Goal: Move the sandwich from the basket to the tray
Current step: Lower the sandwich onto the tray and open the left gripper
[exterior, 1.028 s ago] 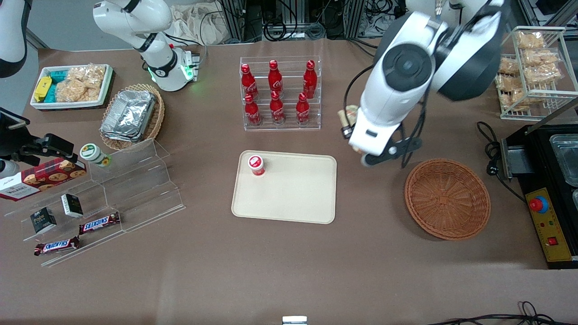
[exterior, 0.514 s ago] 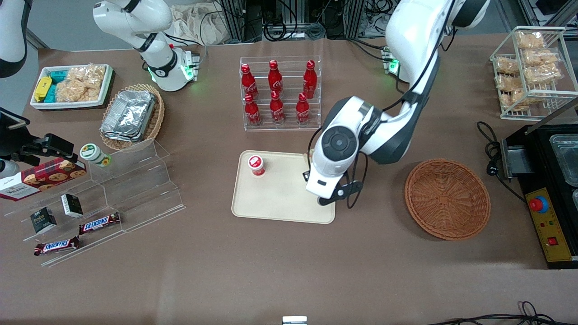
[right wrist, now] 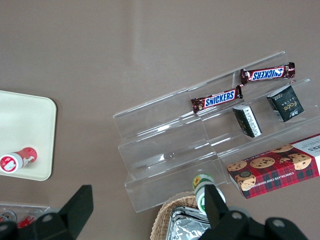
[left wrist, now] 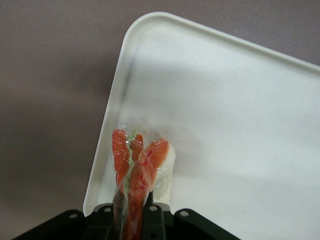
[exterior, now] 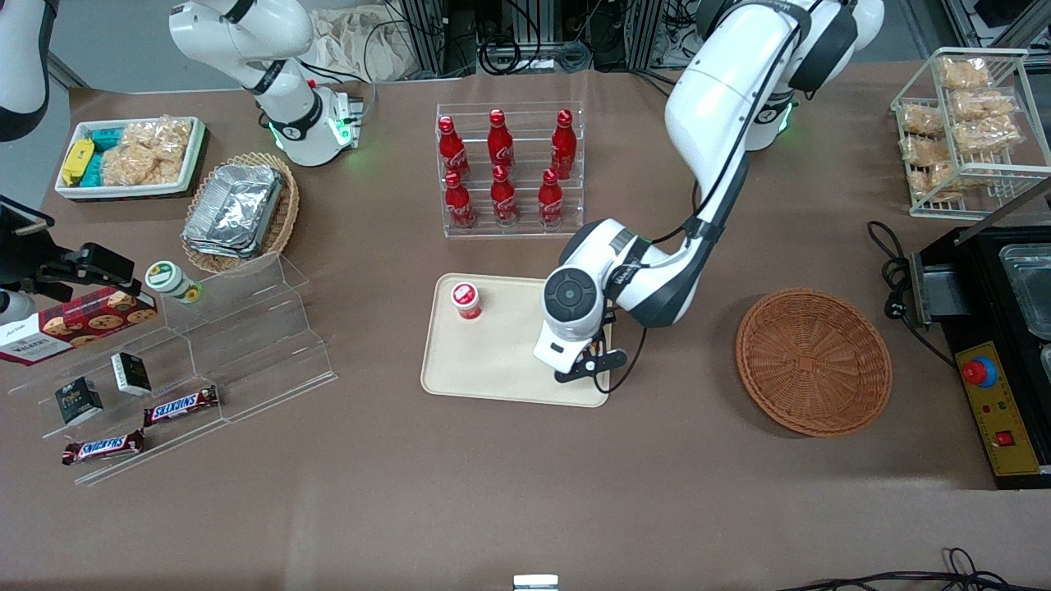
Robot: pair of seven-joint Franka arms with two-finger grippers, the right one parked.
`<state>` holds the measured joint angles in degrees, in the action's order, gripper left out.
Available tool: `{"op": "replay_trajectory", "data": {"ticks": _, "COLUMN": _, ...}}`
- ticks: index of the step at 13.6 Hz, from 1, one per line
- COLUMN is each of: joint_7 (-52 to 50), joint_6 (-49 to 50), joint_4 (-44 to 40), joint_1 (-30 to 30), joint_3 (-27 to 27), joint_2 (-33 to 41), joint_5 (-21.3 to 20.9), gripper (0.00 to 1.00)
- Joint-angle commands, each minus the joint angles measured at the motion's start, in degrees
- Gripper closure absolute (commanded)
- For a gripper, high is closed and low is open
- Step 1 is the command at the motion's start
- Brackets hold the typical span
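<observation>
My left gripper [exterior: 579, 359] hangs low over the cream tray [exterior: 501, 369], at the tray's end toward the working arm and near its edge closest to the front camera. In the left wrist view the gripper [left wrist: 134, 201] is shut on the sandwich [left wrist: 141, 159], a plastic-wrapped piece of white bread with orange-red filling. The sandwich hangs just above the tray [left wrist: 240, 100] beside its rounded corner. In the front view the wrist hides the sandwich. The round reddish-brown basket [exterior: 813, 361] stands empty toward the working arm's end of the table.
A small red-capped bottle [exterior: 465, 300] stands on the tray's corner farthest from the gripper. A clear rack of red cola bottles [exterior: 509, 172] stands farther from the front camera than the tray. Clear stepped shelves with snacks [exterior: 189, 361] lie toward the parked arm's end.
The left arm has swung from beside the basket to over the tray with the sandwich in its gripper, and has come lower and a little farther in over the tray.
</observation>
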<state>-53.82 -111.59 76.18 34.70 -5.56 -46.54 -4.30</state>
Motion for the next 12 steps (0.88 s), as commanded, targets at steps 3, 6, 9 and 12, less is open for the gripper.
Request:
{"op": "replay_trajectory", "data": {"ticks": 3, "joint_7": 0.4, "joint_6": 0.2, "joint_4": -1.7, "joint_1": 0.8, "joint_3": -0.7, "joint_2": -1.7, "joint_5": -2.6, "gripper": 0.72}}
{"op": "replay_trajectory", "data": {"ticks": 6, "joint_7": -3.0, "joint_6": 0.1, "joint_4": -2.0, "joint_1": 0.8, "joint_3": -0.5, "joint_2": -1.3, "joint_5": -2.6, "gripper": 0.07}}
{"op": "replay_trajectory", "data": {"ticks": 9, "joint_7": -9.8, "joint_6": 0.1, "joint_4": -3.0, "joint_1": 0.6, "joint_3": -0.4, "joint_2": 0.7, "joint_5": -2.6, "gripper": 0.0}}
{"op": "replay_trajectory", "data": {"ticks": 12, "joint_7": -13.7, "joint_6": 0.3, "joint_4": -3.4, "joint_1": -0.1, "joint_3": -0.3, "joint_2": 5.2, "joint_5": -2.0, "gripper": 0.0}}
